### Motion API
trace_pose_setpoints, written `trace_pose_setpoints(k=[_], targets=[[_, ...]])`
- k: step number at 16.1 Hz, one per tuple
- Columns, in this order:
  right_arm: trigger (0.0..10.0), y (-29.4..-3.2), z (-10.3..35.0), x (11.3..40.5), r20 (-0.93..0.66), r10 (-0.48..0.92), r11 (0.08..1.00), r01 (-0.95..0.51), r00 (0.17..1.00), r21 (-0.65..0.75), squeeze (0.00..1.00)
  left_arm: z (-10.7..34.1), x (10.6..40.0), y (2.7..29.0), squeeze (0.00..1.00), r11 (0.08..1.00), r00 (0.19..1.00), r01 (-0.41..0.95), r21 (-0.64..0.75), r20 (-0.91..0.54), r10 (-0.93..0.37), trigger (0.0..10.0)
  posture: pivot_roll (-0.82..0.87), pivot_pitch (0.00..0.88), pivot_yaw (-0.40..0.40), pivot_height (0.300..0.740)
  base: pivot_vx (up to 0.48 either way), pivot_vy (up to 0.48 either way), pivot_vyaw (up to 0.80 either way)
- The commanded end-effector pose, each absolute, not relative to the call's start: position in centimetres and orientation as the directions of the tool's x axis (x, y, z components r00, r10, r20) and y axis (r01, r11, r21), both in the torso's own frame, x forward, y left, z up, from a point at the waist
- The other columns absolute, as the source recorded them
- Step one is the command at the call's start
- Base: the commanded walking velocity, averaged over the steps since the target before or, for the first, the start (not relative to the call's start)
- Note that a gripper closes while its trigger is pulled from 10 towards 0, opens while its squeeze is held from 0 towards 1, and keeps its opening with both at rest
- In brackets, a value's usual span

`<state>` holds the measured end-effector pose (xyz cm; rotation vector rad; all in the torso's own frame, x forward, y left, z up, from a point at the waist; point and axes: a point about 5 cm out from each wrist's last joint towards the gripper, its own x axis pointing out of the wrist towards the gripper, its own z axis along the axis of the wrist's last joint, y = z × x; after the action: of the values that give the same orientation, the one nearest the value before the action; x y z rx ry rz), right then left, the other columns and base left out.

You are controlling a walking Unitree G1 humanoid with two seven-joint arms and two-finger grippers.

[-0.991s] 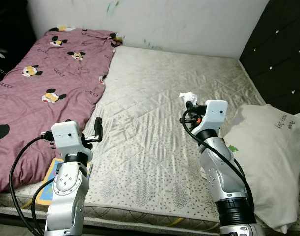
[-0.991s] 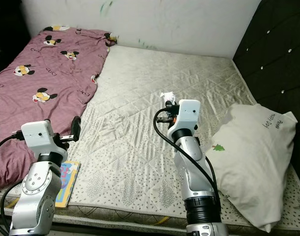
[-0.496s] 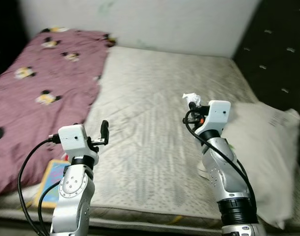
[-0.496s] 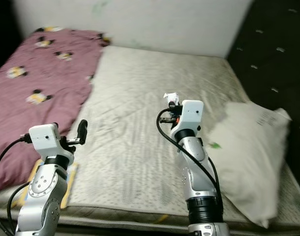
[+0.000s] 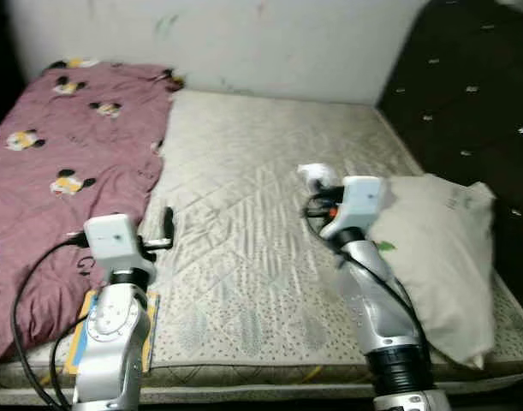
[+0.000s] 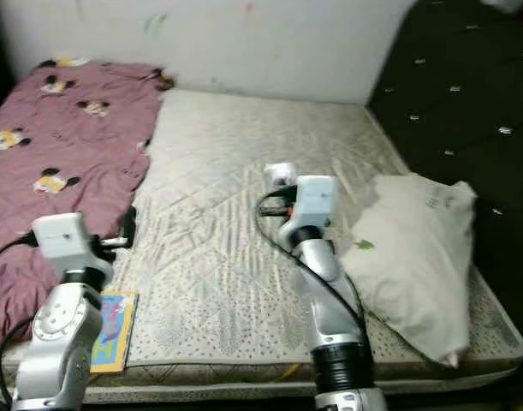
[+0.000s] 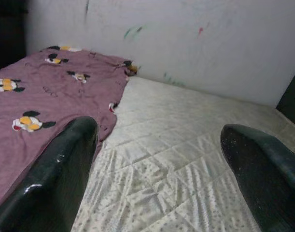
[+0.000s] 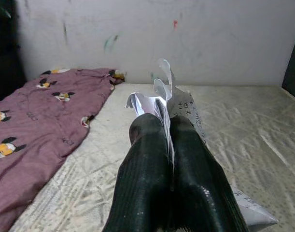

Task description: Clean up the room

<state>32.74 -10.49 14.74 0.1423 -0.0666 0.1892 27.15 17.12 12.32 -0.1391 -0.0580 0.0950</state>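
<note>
Right claw [image 8: 167, 126] pinched on crumpled paper [image 8: 159, 96], lower part hidden, left claw [image 7: 161, 145] spread wide, empty, above mattress [image 7: 195, 145]

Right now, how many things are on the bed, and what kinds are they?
Pink cartoon blanket: 1
White pillow: 1
Colourful book at the front edge of the mattress: 1
Crumpled white paper, pinched in the right gripper above the bed: 1
Total: 4
</note>
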Motion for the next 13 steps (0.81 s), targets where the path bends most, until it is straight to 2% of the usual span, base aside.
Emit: trace_pose_setpoints(k=[1,4,13], targets=[[10.0,-11.55,14.69,32.89,0.078,0.151,0.979,-0.16,0.985,0.124,0.0,12.41,27.24,16.22,0.0,0.988,0.997,-0.053,-0.145,0.056,0.062,10.0,-0.03,0.0,-0.06,0.74,0.0,0.0,0.0],[10.0,-11.48,14.7,32.97,0.079,0.154,0.98,-0.163,0.985,0.118,0.0,12.39,27.23,16.15,0.0,0.987,0.997,-0.054,-0.152,0.051,0.062,10.0,-0.03,0.001,-0.062,0.74,0.0,0.0,0.0],[10.0,-11.29,14.72,32.9,0.086,0.164,0.978,-0.173,0.983,0.115,0.0,12.33,27.44,16.02,0.0,0.984,0.998,-0.053,-0.173,0.036,0.06,10.0,-0.03,0.006,-0.063,0.74,0.0,0.475,0.0]])
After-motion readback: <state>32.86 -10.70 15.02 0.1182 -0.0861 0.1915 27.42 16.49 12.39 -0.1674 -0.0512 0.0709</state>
